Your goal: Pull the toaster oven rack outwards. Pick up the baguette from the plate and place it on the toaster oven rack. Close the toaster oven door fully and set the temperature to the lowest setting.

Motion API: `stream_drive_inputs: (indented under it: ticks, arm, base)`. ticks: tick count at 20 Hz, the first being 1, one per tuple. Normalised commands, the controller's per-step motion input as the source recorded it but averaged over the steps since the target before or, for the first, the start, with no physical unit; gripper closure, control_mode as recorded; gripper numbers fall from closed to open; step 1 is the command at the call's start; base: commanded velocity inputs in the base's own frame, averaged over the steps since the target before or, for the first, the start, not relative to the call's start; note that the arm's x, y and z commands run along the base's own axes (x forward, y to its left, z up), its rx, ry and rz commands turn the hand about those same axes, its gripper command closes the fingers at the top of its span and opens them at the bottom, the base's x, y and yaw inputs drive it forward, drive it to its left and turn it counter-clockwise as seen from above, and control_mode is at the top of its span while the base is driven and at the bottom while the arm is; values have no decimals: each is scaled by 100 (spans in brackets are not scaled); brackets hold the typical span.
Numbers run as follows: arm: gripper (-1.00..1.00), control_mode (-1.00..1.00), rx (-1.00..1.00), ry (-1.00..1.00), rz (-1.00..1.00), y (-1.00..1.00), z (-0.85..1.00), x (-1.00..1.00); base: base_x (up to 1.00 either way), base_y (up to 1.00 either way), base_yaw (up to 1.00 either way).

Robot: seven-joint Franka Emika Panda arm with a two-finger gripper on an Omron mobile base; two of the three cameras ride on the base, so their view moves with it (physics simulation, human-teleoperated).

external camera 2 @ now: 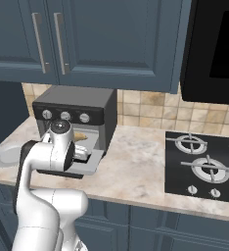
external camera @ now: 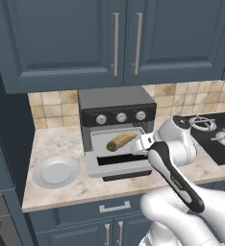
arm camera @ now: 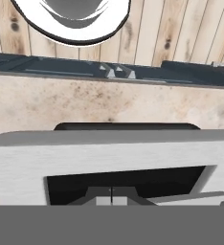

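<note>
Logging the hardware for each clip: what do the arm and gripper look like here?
A glossy white arm built of rounded, bulbous segments, with a long black strip along one link and dark round caps at the joints. The same white shell and black band show from the right base view. The gripper shows only as small grey finger tips, shut together. No cables or readable markings are visible.

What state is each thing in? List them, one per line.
Boxy grey toaster oven: open.
Light grey window-framed door: folded down, nearly flat.
Pale grey flat rack: carries the bread.
Tan-brown baguette: lying on the rack.
Round white plate: bare, on the counter.
End effector: shut, holding nothing.
</note>
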Motion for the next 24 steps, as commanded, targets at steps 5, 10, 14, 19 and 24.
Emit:
stream_drive_inputs:
  ticks: [5,10,14,19,24]
  arm:
    - [100,-100,-2,0,0,0,-28,13]
    - [100,-100,0,0,0,0,-19,12]
    - [100,-100,0,0,0,0,-16,10]
    - [100,-100,0,0,0,0,-19,12]
    - [100,-100,0,0,0,0,-23,12]
  base:
    - [0,0,0]
    - [0,0,0]
    - [0,0,0]
    - [0,0,0]
    - [0,0,0]
